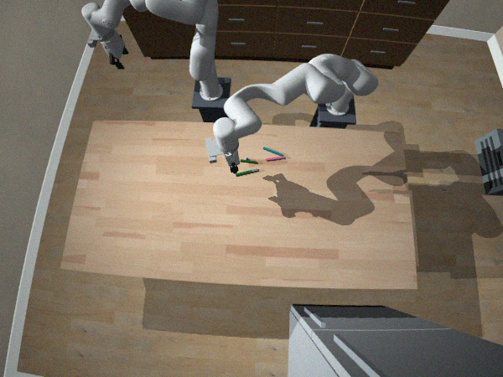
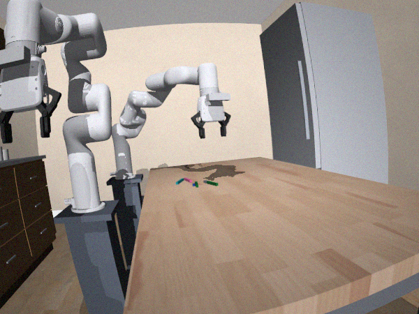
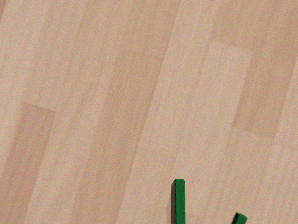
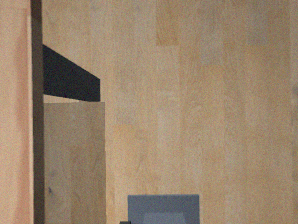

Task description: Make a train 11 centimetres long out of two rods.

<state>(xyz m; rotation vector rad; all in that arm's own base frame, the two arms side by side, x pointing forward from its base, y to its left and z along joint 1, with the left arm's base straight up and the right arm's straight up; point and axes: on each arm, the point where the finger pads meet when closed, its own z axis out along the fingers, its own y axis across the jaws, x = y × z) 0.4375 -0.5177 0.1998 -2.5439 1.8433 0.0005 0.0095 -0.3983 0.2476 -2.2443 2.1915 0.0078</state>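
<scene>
Pale wood tabletop (image 1: 168,251) (image 2: 244,227) (image 3: 75,75) (image 4: 12,125) bears green rod (image 1: 244,173) (image 2: 212,183) (image 3: 180,202) and grey rod (image 1: 256,170) (image 2: 205,181) seemingly end to end, train apparently finished, left claw (image 1: 234,167) (image 2: 212,132) and right claw (image 1: 117,59) (image 2: 26,132) open.

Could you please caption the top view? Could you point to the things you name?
Open black two-fingered tool (image 1: 234,167) above a wooden table (image 1: 189,234), near a green rod joined by a grey one.

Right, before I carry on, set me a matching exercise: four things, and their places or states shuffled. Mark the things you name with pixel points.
1. left gripper (image 1: 234,168) (image 2: 212,132)
2. grey rod (image 1: 255,170) (image 2: 205,181)
3. short blue rod (image 1: 247,158) (image 2: 194,185)
4. pink rod (image 1: 275,159) (image 2: 188,180)

A. alongside a green rod (image 1: 252,162) (image 2: 196,184) (image 3: 240,218), near its middle
B. one end near an end of the turquoise rod (image 1: 272,151) (image 2: 179,181), at an angle
C. open, above the wooden table (image 1: 168,251) (image 2: 279,227) (image 3: 100,75) (image 4: 12,100)
D. in line with the other green rod (image 1: 244,173) (image 2: 211,183) (image 3: 180,202), at its end

Pairs: 1-C, 2-D, 3-A, 4-B
</scene>
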